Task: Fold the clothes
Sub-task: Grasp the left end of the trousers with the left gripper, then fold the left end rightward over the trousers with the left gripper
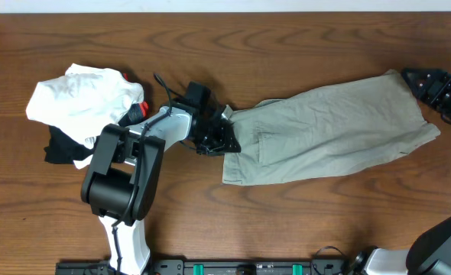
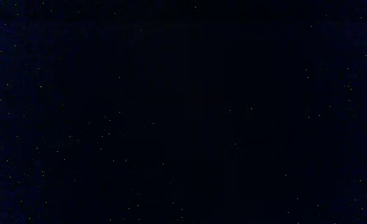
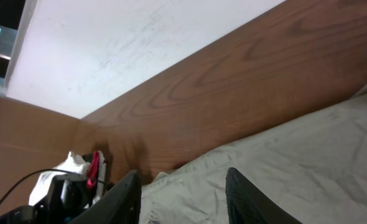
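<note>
The khaki grey-green shorts [image 1: 332, 130] lie spread flat from the table's middle to its right side. My left gripper [image 1: 224, 139] is at the shorts' left edge, touching the cloth, and its fingers are too dark to read. The left wrist view is all black. My right gripper [image 1: 418, 79] is high above the table, near the shorts' far right upper corner only as seen from overhead. In the right wrist view its two fingers [image 3: 182, 175] are spread apart well clear of the shorts [image 3: 283, 168], with nothing held between them.
A pile of white and black garments with a red bit [image 1: 84, 103] lies at the left, behind my left arm [image 1: 126, 172], and shows small in the right wrist view [image 3: 78, 171]. The wooden table [image 1: 287, 46] runs to a white wall at the back.
</note>
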Controlling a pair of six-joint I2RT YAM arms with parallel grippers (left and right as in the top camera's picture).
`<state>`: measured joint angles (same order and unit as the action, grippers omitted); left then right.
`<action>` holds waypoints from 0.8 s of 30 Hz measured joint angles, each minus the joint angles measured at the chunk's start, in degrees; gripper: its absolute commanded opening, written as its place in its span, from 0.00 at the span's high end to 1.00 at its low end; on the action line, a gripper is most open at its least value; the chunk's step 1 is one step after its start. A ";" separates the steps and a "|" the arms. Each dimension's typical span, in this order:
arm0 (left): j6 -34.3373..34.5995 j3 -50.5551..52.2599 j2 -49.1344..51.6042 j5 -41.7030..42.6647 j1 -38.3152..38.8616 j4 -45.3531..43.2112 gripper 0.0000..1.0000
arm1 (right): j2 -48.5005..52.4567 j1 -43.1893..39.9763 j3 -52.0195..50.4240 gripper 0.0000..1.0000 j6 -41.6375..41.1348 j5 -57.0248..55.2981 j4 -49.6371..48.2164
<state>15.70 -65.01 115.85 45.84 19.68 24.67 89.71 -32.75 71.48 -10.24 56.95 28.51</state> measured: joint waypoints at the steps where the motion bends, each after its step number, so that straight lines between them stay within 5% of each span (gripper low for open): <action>1: -0.17 0.09 0.11 -0.17 0.02 -0.15 0.94 | 0.00 0.00 0.00 0.59 0.00 -0.02 0.02; 8: -0.09 0.11 -0.44 -0.68 -0.55 3.56 0.94 | 0.00 0.00 0.00 0.65 -0.22 0.00 0.46; 15: -1.64 -1.22 -11.63 -9.94 -6.60 22.05 0.94 | 0.00 0.00 0.00 0.69 -0.72 -0.39 1.84; 24: -5.92 -21.81 -24.17 -26.73 -8.61 41.97 0.94 | 0.00 1.62 0.00 0.63 -1.55 -10.73 8.96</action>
<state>9.78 -86.83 91.68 19.11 11.07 66.63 89.71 -31.14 71.48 -11.79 46.22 37.47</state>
